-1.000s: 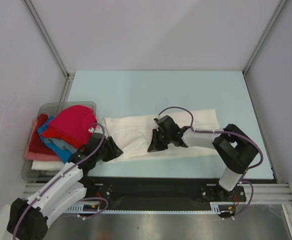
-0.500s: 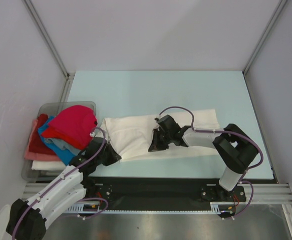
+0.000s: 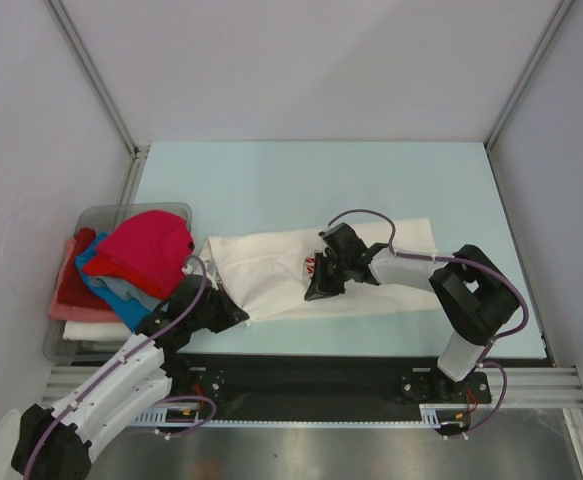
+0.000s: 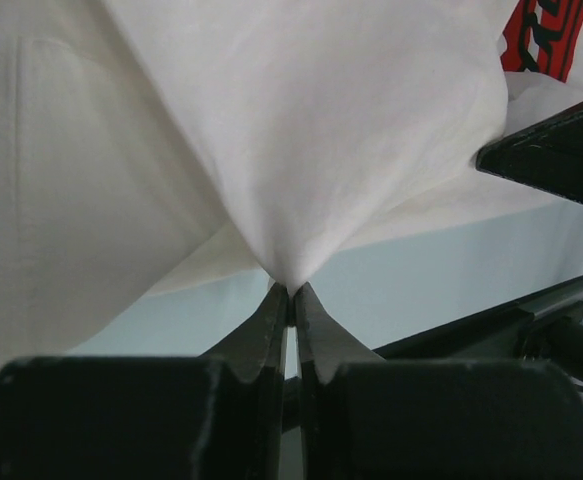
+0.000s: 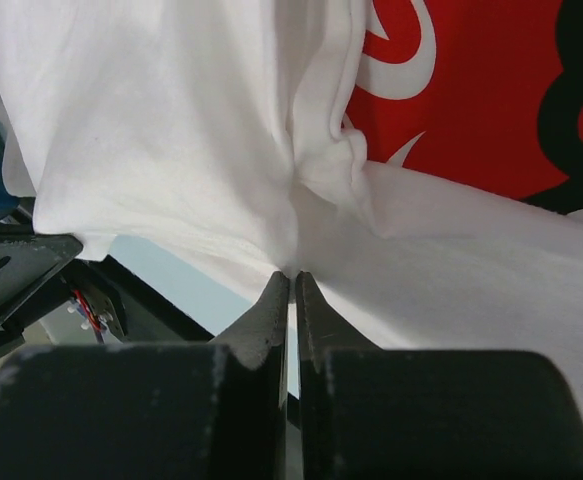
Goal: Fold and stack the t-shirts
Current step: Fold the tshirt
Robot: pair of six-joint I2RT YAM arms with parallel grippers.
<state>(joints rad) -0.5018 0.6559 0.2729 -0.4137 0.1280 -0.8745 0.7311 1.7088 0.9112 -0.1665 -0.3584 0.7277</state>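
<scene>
Far left, we have the clear grey bin [image 3: 89, 214] sitting off the table's left edge, piled with tees: magenta-red tee [image 3: 147, 248] on top, blue tee [image 3: 109, 282] under it, pink tee [image 3: 64, 306] hanging over the bin's left side. Next over, the left gripper [image 3: 241, 314] sits low at the near edge of the light blue table [image 3: 301, 180]. In the left wrist view its jaws are pinched shut on a thin fold of the white tee [image 4: 301, 130], and the cloth fans up and away from the tips in a taut cone. We see the white tee [image 3: 271, 262] spread as a long band across the table's near half, from just beside the bin to the right-centre, part rumpled at the left end. The right gripper [image 3: 317, 291] is down on the tee's middle near edge. In the right wrist view its jaws are closed on a bunched fold of white fabric, with the red print [image 5: 491, 110] and its white script exposed just behind the pinch. A sliver of the same print [image 3: 312, 265] shows from above, next to the right gripper.
</scene>
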